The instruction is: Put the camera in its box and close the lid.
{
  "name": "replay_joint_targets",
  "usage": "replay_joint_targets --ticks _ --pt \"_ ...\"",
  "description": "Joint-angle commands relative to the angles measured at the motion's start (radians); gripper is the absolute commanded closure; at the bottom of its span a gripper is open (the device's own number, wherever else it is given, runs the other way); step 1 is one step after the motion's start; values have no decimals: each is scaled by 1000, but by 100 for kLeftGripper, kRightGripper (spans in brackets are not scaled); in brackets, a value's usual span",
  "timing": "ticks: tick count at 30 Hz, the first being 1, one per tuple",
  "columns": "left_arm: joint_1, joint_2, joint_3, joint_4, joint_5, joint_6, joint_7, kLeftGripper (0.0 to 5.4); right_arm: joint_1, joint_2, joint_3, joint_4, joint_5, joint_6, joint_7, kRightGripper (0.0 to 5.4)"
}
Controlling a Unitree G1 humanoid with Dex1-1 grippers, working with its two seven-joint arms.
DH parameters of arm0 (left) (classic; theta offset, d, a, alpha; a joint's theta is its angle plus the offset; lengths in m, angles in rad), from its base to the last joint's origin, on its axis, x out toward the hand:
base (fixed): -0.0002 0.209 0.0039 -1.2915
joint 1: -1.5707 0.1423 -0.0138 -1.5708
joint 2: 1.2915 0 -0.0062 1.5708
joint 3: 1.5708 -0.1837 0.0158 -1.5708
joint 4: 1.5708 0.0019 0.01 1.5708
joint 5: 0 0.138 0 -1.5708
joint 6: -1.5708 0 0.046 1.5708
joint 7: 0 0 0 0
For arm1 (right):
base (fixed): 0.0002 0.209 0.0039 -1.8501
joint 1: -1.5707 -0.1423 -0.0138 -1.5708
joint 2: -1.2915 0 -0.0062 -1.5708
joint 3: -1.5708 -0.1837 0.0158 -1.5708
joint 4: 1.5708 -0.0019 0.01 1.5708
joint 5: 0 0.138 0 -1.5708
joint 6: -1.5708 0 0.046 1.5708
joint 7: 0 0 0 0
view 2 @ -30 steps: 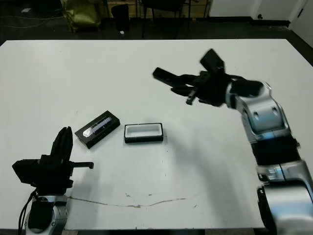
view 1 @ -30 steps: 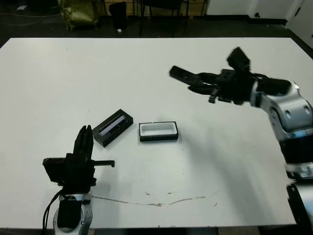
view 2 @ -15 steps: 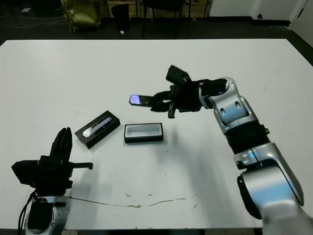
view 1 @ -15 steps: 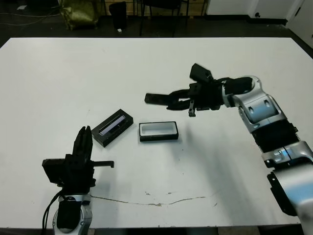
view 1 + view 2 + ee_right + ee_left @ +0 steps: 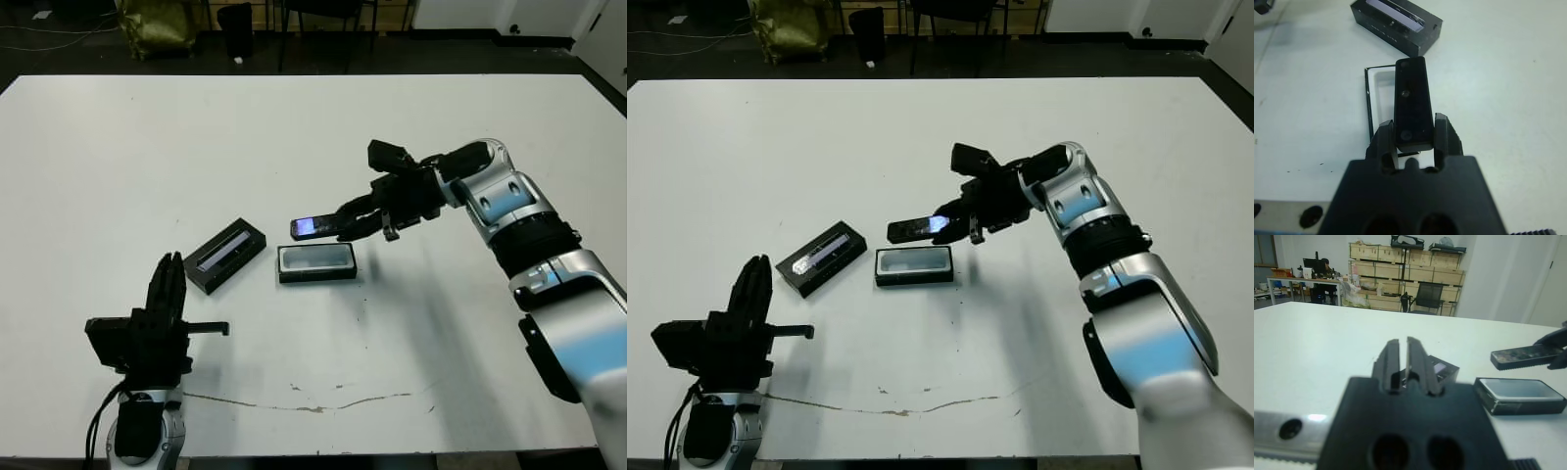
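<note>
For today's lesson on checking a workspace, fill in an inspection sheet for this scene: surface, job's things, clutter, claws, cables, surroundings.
Surface: white table, faint brown streak near the front edge.
Job's things: camera held in the air above the box, which is open and white-lined; lid lies beside the box, apart from it.
Clutter: nothing seen.
Claws: right claw shut on the camera; left claw shut, empty.
Cables: black cables below the left arm.
Surroundings: chairs, wooden crates, a seated person far off.

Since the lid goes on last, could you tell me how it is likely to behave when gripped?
The lid looks like a stiff, flat-sided black cover, so it probably won't flex or roll. Its glossy strip may be slippery under the fingers. It seems shallow and likely light, so a nudge could slide it across the table.
</note>
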Motion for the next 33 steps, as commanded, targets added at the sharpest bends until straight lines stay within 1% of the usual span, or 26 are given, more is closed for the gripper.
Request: replay_joint_targets --ticks 1,5,9,12,15,18,26,30,33 --pt "10 11 3 17 -5 11 -8 540 -22 4 -17 32 -3 -20 26 506" --pt "13 9 0 5 9 25 -2 540 -40 0 -28 52 -12 -1 46 506" --pt "6 9 0 10 7 24 -6 540 -46 -1 -34 62 -12 -3 59 506" --pt "7 8 -1 5 7 30 -4 540 -54 9 -27 86 -18 9 82 506" --pt "5 11 0 5 5 29 -8 540 -51 13 -13 79 -42 4 80 506" --pt "5 12 3 10 4 19 -10 540 -54 24 -8 92 -55 24 98 506" --pt "12 6 -1 -10 0 47 -4 540 -40 31 -2 102 -79 -18 107 506" --pt "5 10 2 3 8 29 -5 540 -38 35 6 108 -99 -35 113 506" --pt "5 8 1 7 3 27 -8 540 -35 40 3 114 -97 -45 116 506"
